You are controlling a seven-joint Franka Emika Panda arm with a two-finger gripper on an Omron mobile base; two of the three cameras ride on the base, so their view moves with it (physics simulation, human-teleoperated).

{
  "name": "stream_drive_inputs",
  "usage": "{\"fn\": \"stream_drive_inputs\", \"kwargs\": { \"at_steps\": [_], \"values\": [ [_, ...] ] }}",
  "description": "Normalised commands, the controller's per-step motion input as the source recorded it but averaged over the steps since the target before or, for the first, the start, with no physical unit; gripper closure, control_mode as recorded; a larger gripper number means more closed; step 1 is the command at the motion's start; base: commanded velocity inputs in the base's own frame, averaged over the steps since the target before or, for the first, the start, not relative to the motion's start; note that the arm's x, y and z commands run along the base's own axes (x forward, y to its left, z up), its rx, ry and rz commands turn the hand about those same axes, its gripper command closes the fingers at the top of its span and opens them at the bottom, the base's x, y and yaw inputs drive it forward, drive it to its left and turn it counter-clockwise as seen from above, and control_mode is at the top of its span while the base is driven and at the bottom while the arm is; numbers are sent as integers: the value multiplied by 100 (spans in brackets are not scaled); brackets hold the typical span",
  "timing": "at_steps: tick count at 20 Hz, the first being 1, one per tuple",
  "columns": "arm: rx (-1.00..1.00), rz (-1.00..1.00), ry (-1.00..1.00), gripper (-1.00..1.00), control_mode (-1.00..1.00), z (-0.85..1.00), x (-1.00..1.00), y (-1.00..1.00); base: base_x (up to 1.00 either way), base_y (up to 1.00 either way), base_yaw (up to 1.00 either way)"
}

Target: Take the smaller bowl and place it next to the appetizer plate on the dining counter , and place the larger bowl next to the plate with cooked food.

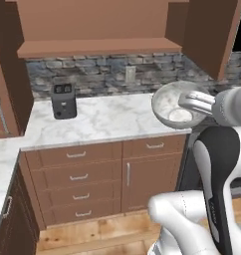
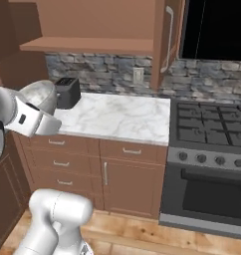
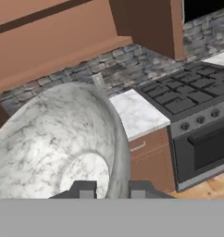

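While the dining counter and both plates lie somewhere outside these views, the larger bowl [image 1: 176, 105] hangs in the air, pinched by its rim in the hand [image 1: 194, 103]. The hand is clenched on the bowl's wall: in the hand view one finger [image 3: 84, 190] sits inside the pale-bottomed basin [image 3: 58, 143] and the other stands outside the rim, so the wall runs between them.

The bowl is lifted clear of the marble counter with wooden drawers [image 1: 102, 119] and tipped well over, its mouth turned sideways toward the base rather than up. In the left base view it floats above that counter's right end, near the stove; in the right base view it [image 2: 39, 96] sits high at the left, just in front of the dark toaster [image 2: 67, 92].

The arm is folded, its forearm reaching roughly level with the wrist rolled so the fingers hold the rim from the side. The stove [image 2: 209, 149] stands to the right of the drawers.

As I judge it, the carry is under way, and the move ahead hinges on turning toward the dining counter, then levelling the bowl before setting it beside the plate of cooked food. With only the rim gripped and the bowl tilted, it could swing or slip.
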Motion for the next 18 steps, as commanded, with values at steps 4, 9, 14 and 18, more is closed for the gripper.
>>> {"fn": "stream_drive_inputs", "kwargs": {
  "at_steps": [4, 9, 14, 18],
  "values": [
    [0, 0, 0, 100, 100, 0, 0, 0, -100, 0, 21],
    [0, 0, 0, 100, 100, 0, 0, 0, -100, 0, 19],
    [0, 0, 0, 100, 100, 0, 0, 0, -100, 0, 16],
    [0, 0, 0, 100, 100, 0, 0, 0, -100, 0, 15]
  ]
}}
